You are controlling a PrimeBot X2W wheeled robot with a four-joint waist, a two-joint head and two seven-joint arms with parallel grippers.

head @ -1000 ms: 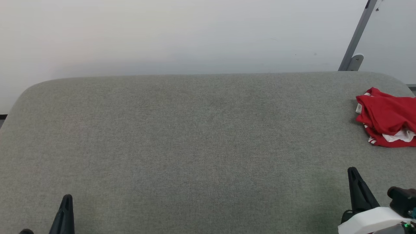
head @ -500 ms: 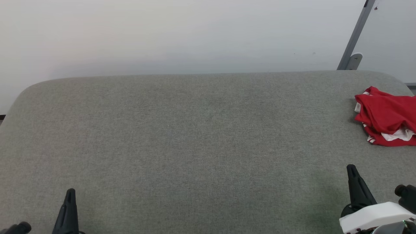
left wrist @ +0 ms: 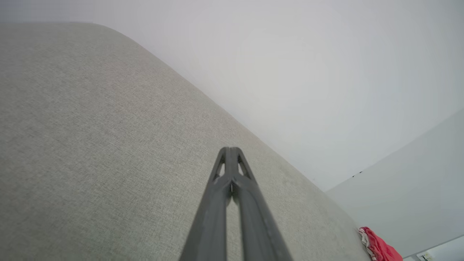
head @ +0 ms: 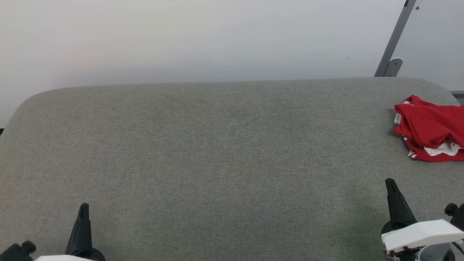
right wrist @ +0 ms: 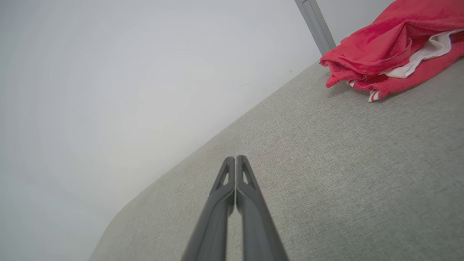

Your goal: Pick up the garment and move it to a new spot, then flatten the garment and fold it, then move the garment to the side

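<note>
Both closed, empty: left pincer, right pincer | grey surface (garment crumpled) | white wall

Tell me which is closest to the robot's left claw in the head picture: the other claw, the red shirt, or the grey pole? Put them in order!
From the left gripper, lower left:
1. The right gripper, lower right.
2. The garment, crumpled farther back at the right edge.
3. The grey pole, beyond the far right corner.
</note>
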